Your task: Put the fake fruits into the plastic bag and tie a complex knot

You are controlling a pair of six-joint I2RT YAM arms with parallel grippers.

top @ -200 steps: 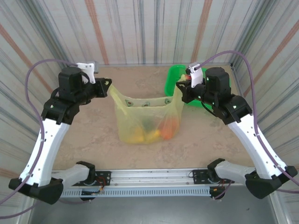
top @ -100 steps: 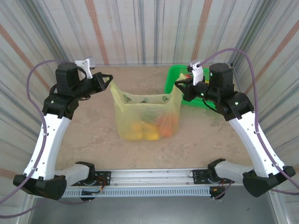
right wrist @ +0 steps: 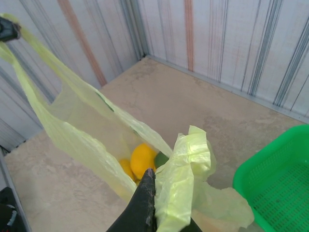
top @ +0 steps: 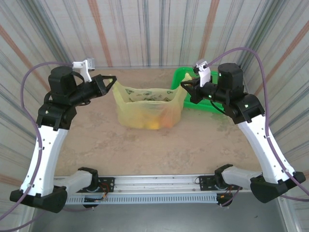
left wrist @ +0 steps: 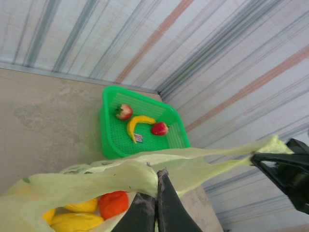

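Striped walls (top: 145,29) are enclosing a beige table (top: 145,145), where the plastic bag (top: 145,108), fruits (top: 153,124) inside, is stretching mid-frame between the left gripper (top: 112,81) and right gripper (top: 184,86), each clamping one side of it. In the green basket (top: 179,78), upper right, a banana (left wrist: 134,128) is lying beside a sticker (left wrist: 138,138) too small to read.

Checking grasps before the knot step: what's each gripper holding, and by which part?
Both hold the plastic bag: the left gripper pinches one handle, the right gripper the other, with the bag's mouth stretched between them.
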